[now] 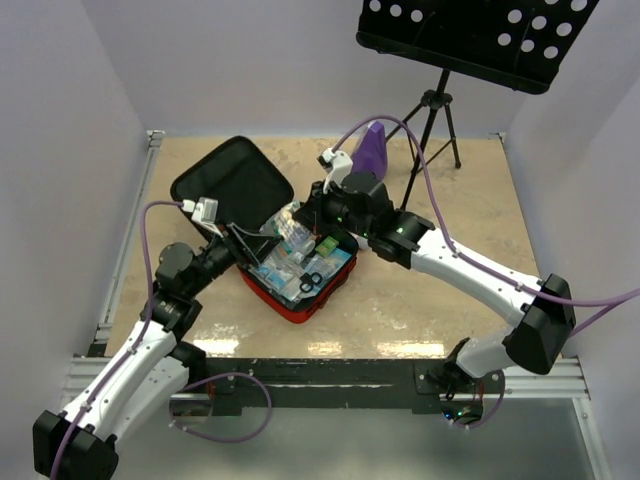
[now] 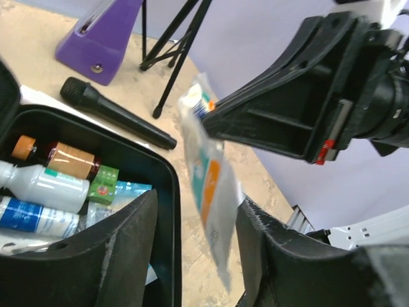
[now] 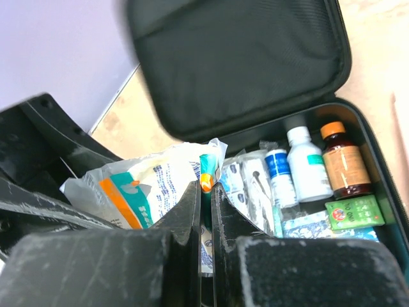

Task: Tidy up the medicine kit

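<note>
I see the medicine kit [image 1: 318,300] mid-desk [image 1: 420,310], red shell, black lining, lid open to the far left; labels on its bottles [image 3: 305,167] too blurred to read; right claw [image 3: 206,192] clenched on a white, orange and teal packet [image 3: 137,185]; left claw [image 2: 198,201] released, astride it

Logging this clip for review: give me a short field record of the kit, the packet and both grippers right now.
medicine kit: open on table, lid tipped back
inside: bottles, green box
packet: held in the air, white with orange and teal print
right gripper: shut on the packet
left gripper: open, a finger either side of the packet
</note>
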You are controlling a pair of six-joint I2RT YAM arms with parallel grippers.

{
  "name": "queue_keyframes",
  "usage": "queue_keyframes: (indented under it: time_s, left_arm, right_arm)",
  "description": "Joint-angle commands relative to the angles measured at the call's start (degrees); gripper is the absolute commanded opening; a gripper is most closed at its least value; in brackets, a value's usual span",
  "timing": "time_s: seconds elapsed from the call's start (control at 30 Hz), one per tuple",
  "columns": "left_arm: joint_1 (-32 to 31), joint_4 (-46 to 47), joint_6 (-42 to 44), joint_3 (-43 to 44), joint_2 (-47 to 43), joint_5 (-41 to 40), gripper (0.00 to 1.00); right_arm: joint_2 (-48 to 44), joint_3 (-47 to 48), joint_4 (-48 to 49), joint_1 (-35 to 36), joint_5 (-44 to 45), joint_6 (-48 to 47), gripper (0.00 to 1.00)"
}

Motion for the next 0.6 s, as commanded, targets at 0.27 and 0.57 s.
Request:
queue_keyframes:
  time_s: [0.27, 0.57]
  left_arm:
    - [-0.6, 9.0, -1.3, -1.2, 1.6, 4.1, 0.01]
    - [-0.6, 4.4, -1.3, 1.9, 2.0, 2.6, 0.00]
  right_arm:
    - [-1.5, -0.9, 3.1, -0.2, -3.4, -0.2, 0.00]
    - [-5.1, -2.3, 1.1, -0.2, 1.3, 0.1, 0.47]
